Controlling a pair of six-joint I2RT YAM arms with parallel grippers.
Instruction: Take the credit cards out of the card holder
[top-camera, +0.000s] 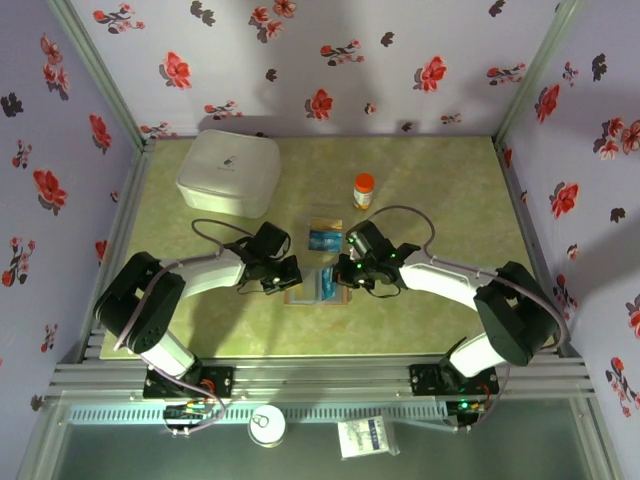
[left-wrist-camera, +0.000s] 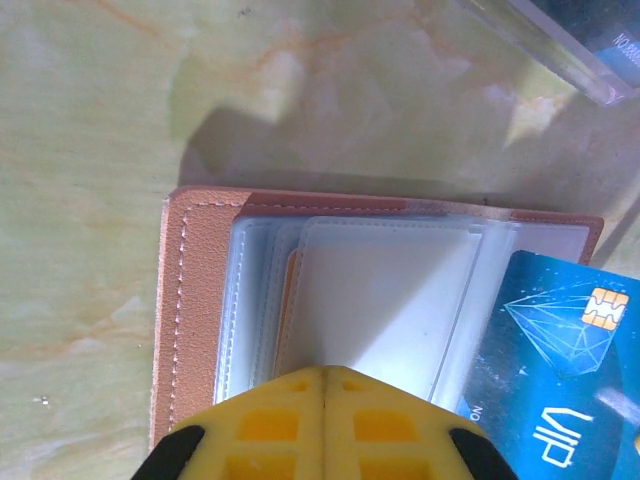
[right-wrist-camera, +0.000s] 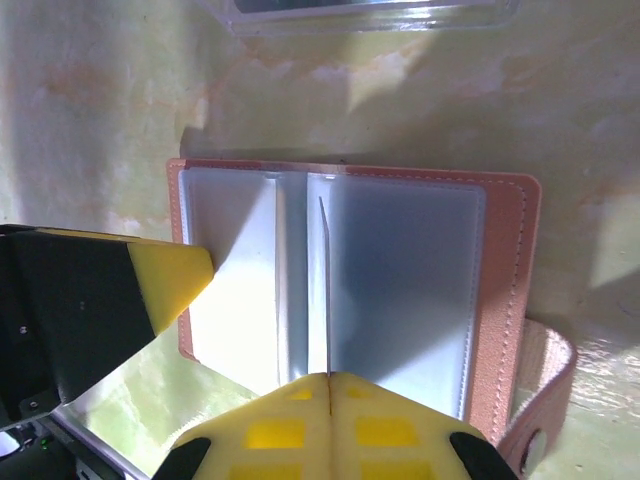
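We saw a white lidded box (top-camera: 229, 172) at the far left of the green table (top-camera: 440, 300), with an orange-capped bottle (top-camera: 364, 190) upright well to its right. A clear plastic tray (top-camera: 325, 221) lay nearer the middle. A round tin (top-camera: 267, 427) and a small bag (top-camera: 368, 437) sat below the front rail.

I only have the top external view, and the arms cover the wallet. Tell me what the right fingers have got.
Observer: In the right wrist view, the right fingers are shut on a thin card, seen edge-on over the open card holder.
Operator: Give me the card's face.
Observer: In the left wrist view, it is blue, with a gold chip and "VIP" printed on it. I cannot tell whether it is fully free of its sleeve.
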